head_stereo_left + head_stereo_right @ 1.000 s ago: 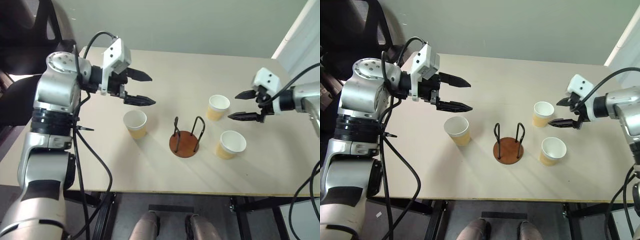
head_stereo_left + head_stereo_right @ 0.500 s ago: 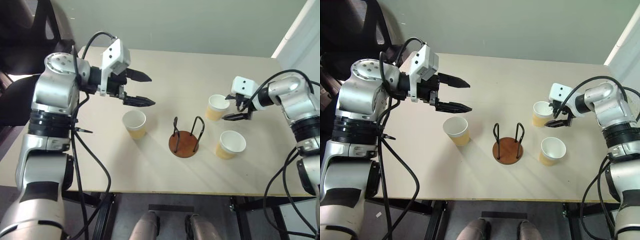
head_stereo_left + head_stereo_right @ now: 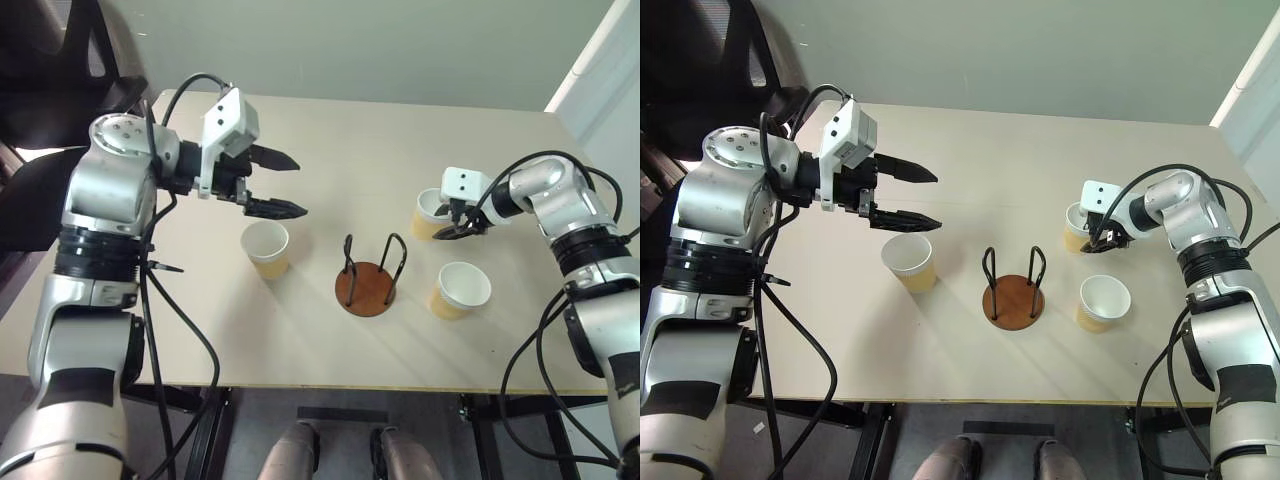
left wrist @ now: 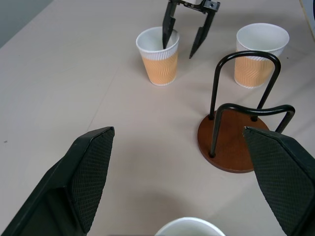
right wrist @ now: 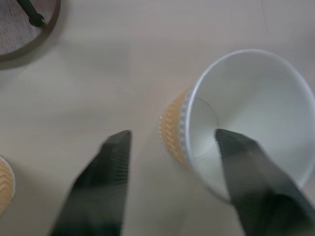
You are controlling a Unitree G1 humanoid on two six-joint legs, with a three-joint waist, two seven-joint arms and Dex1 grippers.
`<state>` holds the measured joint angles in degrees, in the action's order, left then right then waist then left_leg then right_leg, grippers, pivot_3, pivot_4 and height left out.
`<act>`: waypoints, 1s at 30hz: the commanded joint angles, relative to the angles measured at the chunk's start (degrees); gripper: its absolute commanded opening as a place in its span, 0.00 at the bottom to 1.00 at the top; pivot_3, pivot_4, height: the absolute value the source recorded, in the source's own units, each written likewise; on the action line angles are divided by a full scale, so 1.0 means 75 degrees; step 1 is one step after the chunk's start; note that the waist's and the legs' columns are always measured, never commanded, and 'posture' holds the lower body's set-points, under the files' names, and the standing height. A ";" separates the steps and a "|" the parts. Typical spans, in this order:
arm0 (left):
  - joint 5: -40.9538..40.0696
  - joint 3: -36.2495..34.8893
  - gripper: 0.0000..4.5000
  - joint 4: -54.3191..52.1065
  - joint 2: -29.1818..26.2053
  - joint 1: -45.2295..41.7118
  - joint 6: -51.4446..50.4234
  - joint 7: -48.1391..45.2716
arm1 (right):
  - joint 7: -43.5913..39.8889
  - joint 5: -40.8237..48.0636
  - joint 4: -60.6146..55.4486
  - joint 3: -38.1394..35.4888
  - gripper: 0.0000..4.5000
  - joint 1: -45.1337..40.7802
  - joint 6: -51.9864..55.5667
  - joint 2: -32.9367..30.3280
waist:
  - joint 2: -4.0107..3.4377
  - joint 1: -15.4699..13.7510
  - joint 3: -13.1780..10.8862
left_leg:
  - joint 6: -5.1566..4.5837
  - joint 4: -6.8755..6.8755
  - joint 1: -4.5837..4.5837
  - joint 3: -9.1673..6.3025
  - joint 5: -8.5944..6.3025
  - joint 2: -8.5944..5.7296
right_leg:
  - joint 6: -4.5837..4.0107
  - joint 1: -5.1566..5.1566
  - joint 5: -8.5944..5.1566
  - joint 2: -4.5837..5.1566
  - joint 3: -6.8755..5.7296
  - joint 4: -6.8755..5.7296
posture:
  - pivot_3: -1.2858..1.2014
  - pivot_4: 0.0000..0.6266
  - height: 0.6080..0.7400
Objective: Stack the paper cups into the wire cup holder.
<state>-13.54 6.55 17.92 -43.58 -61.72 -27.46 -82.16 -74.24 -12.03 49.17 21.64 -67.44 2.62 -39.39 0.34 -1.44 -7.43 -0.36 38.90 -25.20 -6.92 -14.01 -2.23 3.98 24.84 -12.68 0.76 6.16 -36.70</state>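
Note:
Three tan paper cups stand upright on the table. One cup (image 3: pixel 265 247) is on the left, one (image 3: pixel 460 288) at the near right, and a far right cup (image 3: pixel 428 215) beyond it. The wire cup holder (image 3: pixel 366 281), a brown disc with black loops, stands between them and holds nothing. My right gripper (image 3: pixel 443 225) straddles the far right cup's wall (image 5: pixel 177 123), one finger inside and one outside, jaws still apart with gaps to the wall. My left gripper (image 3: pixel 300 186) hangs open above the table, behind the left cup, holding nothing.
The pale table (image 3: pixel 330 130) has its front edge (image 3: pixel 330 385) near me and its right edge close to the right arm. A black chair (image 3: pixel 50 60) stands at the far left corner. Cables (image 3: pixel 560 330) loop under the right arm.
My right gripper has swung in from the right and come down onto the far right cup, one finger dropping inside the rim as the jaws narrow. The left gripper stays put.

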 commanded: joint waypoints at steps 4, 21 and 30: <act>-0.0232 -0.0124 1.00 -0.0328 -0.0255 0.0090 0.0139 -0.0388 | -0.1196 0.0980 -0.1801 -0.0887 0.01 -0.0177 0.1545 -0.0477 | -0.0003 -0.0003 -0.0002 | 0.0002 -0.0001 -0.0007 0.0001 0.0001 0.0000 | -0.0001 0.0003 0.0000 0.0000 -0.0001 -0.0001 | 0.52 0.24 1.00; -0.0579 -0.0278 1.00 0.0693 0.0058 -0.0358 0.1204 -0.1047 | -0.1466 0.4080 -0.8547 -0.1907 0.01 -0.0396 0.7120 -0.1801 | -0.0006 0.0046 -0.0004 | 0.0013 0.0022 -0.0027 -0.0011 0.0034 -0.0001 | -0.0008 0.0018 -0.0005 -0.0001 -0.0017 -0.0011 | 0.52 0.24 1.00; -0.0379 -0.0179 1.00 0.1332 0.0228 -0.0607 0.1559 -0.1080 | -0.0636 0.4699 -0.8778 -0.1644 0.01 -0.0380 0.7403 -0.1325 | -0.0006 0.0060 -0.0004 | 0.0013 0.0021 -0.0027 -0.0027 0.0060 -0.0002 | -0.0015 0.0031 0.0008 -0.0001 -0.0027 -0.0033 | 0.52 0.24 1.00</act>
<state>-16.17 5.75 28.58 -41.74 -64.29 -16.64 -89.45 -80.06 22.29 -15.48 9.98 -69.72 58.52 -49.29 0.29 -0.99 -7.46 -0.27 39.06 -25.41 -7.14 -13.56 -2.24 3.87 25.08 -12.62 0.75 5.93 -36.95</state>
